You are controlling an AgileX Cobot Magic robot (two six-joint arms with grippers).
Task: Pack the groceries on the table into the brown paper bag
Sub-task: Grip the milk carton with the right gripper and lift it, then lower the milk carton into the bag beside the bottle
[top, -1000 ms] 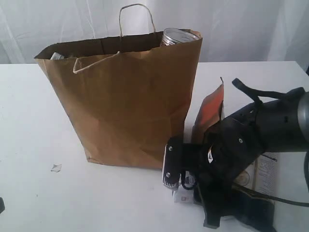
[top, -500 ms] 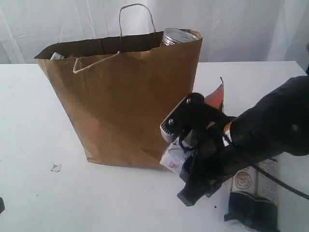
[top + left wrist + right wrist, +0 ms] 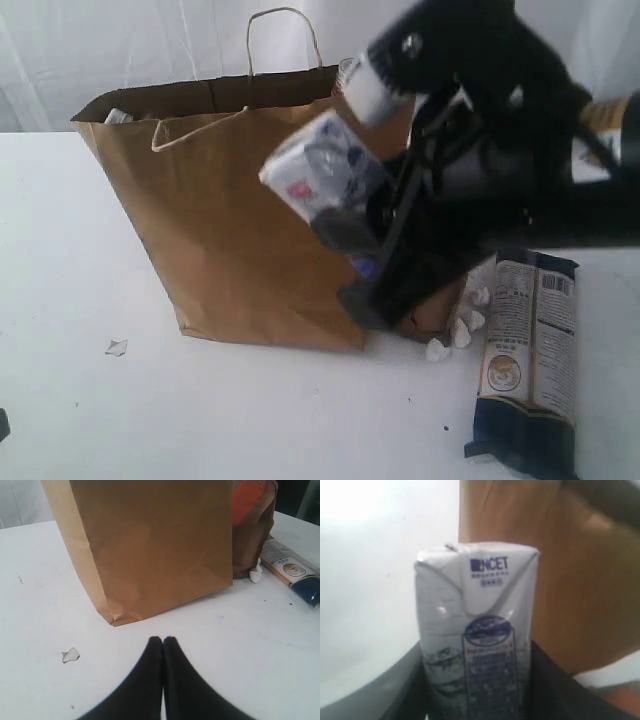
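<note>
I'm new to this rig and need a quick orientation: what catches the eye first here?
The right gripper holds the small white-blue packet in mid-air before the brown paper bag. A long pasta packet lies on the table right of the bag. The left gripper is shut, facing the bag.

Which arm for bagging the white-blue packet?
Right: the right fingers hold the small white-blue packet, raised beside the brown paper bag; left fingers are shut, empty, well above the table.

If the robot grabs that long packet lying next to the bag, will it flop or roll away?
The long packet lies straight and flat on the table, so it probably stays fairly stiff and should not roll. Gripped at one end, it might tilt down.
</note>
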